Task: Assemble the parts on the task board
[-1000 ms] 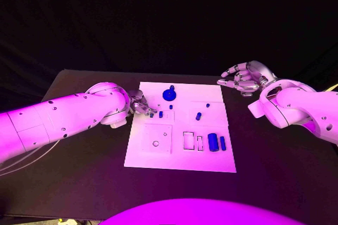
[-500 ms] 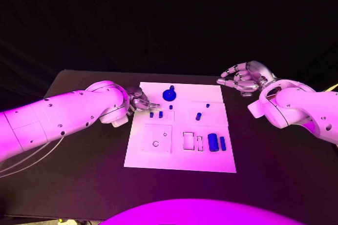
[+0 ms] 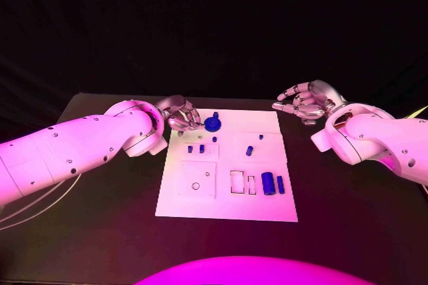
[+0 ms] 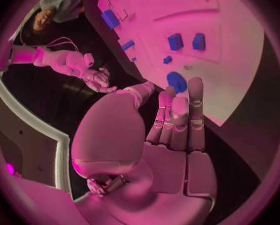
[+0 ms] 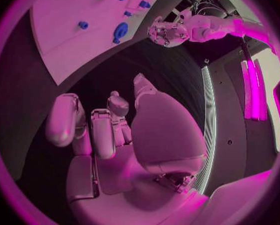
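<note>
Left hand [image 3: 181, 116] at task board [image 3: 227, 201] far-left corner, fingers loosely curled, empty — right hand [image 3: 307, 101] off board, half-curled, empty.

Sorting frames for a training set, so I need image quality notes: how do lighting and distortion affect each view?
Head view: magenta light tints the task board and both arms; the background is black, and the blue parts stay readable. Left wrist view: fisheye bends the board's edges, and the left hand looms large. Right wrist view: same curving, with a bright strip glaring beside the right hand.
</note>
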Robot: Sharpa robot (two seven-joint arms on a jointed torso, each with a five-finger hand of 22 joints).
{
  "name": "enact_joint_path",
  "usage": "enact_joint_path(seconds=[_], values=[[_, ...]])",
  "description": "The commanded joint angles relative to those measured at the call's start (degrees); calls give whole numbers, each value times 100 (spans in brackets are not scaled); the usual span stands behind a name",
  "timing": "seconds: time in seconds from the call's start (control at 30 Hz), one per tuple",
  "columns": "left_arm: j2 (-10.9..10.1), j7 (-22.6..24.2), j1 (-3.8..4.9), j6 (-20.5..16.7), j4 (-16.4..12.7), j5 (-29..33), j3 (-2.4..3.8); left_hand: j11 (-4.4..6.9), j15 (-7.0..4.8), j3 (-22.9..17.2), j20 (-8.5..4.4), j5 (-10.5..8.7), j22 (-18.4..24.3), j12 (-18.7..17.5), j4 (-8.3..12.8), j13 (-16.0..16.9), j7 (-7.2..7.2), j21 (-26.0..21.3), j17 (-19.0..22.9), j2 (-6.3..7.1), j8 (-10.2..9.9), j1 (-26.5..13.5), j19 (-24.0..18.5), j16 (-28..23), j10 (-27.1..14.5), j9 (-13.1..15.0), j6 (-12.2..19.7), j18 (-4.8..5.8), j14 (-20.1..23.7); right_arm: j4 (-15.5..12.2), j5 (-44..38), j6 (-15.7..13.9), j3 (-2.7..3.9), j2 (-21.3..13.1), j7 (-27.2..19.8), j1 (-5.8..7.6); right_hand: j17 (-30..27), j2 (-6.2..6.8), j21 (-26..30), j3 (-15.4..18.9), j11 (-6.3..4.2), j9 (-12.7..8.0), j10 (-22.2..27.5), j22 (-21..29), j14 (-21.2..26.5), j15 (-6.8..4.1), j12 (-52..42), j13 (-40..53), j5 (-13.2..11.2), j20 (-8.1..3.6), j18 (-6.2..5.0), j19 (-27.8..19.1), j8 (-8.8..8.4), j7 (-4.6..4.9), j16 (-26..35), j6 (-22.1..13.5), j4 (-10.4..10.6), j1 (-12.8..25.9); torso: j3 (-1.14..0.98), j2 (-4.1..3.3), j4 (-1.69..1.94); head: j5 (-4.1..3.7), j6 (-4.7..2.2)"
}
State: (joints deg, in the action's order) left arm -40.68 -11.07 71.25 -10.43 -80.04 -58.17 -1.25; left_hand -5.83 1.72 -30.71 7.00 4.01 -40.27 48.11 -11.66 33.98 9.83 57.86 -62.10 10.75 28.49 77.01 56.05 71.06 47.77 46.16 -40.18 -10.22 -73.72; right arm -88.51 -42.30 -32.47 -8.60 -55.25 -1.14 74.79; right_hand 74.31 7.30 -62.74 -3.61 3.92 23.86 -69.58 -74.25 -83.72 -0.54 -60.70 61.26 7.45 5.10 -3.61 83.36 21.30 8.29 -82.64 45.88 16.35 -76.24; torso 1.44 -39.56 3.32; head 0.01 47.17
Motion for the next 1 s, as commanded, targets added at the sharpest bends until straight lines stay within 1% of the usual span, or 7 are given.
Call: enact_joint_path(seconds=[0.03, 0.07, 0.13, 0.2, 0.27, 0.47, 1.0], values=[[106, 544, 5, -96, 49, -417, -18, -24, 48, -316, 51, 119, 121, -277, 62, -258, 43, -197, 326, 109, -165, 185, -93, -301, -101, -267, 92, -29, 338, 8, -8, -19, 1, 7, -43, -3, 469, -126, 125, 191, -46, 77, 416, -151, -327, -41, 312, -270, 64, -28, -154, -97, 105, -2, 131, -37, -18, -57, 10, -6, 0, -24, -33], [137, 660, 5, -106, 73, -545, -29, -30, 43, -446, 64, 117, 170, -468, 173, -454, 36, -284, 704, 174, -225, 304, -137, -588, -161, -419, 99, -32, 641, 10, -9, -23, 1, 8, -51, -3, 430, -134, 188, 179, -46, 78, 517, -121, -312, -41, 465, -418, 63, -28, -164, -114, 106, -2, 166, -41, -24, -98, 11, -5, 3, -33, -40], [246, 943, 4, -86, 166, -976, -77, -45, 59, -561, 72, 109, 190, -680, 328, -726, 54, -317, 810, 259, -314, 392, -129, -604, -116, -667, 35, -33, 686, 19, -22, -37, 1, 11, -80, -4, 50, -147, 899, 135, -46, 80, 977, 243, -172, -43, 1286, -1215, 61, -26, -276, -311, 106, 2, 534, -57, -18, -252, 8, -1, 2, -39, -58], [327, 1076, 4, -67, 246, -1267, -121, -63, 76, -624, 83, 100, 201, -983, 427, -1022, 53, -358, 1265, 340, -441, 398, -198, -906, -175, -924, -8, -30, 1034, 24, -33, -49, 1, 14, -103, -5, -67, -140, 1150, 111, -45, 82, 976, 380, -135, -47, 1465, -1403, 62, -25, -308, -359, 110, 1, 667, -57, -11, -328, 7, 2, 4, -40, -70], [415, 1184, 4, -31, 344, -1553, -164, -64, 74, -609, 91, 94, 201, -1104, 479, -1175, 40, -367, 1331, 380, -491, 383, -215, -905, -128, -1066, -73, -33, 1047, 29, -47, -63, 1, 19, -126, -5, -444, -135, 1873, 76, -44, 81, 1015, 767, 13, -35, 1726, -1648, 62, -22, -414, -548, 107, 12, 1066, -63, -2, -401, 3, 4, 6, -36, -80], [639, 1302, 3, 116, 613, -2155, -239, -90, 93, -522, 110, 92, 204, -1385, 534, -1497, 19, -387, 1485, 485, -673, 287, -228, -876, -103, -1400, -160, -29, 1076, 46, -90, -82, 1, 40, -193, -11, -863, -94, 2873, -40, -5, 67, 975, 1362, 176, -9, 2518, -2436, 66, 8, -523, -706, 92, 39, 1619, -47, 8, -528, 6, 0, 0, -21, -107], [1068, 1214, 1, 452, 1099, -2626, -319, -138, 141, -255, 161, 104, 206, -1629, 550, -1772, 11, -390, 1443, 518, -766, 216, -179, -603, -190, -1656, -285, -31, 949, 54, -108, -135, 1, 80, -256, -28, -936, -18, 3246, -150, 92, 32, 993, 1630, 184, 64, 3514, -3426, 64, 57, -541, -608, 50, 115, 1818, -37, 2, -468, -1, -9, -5, -35, -109]])
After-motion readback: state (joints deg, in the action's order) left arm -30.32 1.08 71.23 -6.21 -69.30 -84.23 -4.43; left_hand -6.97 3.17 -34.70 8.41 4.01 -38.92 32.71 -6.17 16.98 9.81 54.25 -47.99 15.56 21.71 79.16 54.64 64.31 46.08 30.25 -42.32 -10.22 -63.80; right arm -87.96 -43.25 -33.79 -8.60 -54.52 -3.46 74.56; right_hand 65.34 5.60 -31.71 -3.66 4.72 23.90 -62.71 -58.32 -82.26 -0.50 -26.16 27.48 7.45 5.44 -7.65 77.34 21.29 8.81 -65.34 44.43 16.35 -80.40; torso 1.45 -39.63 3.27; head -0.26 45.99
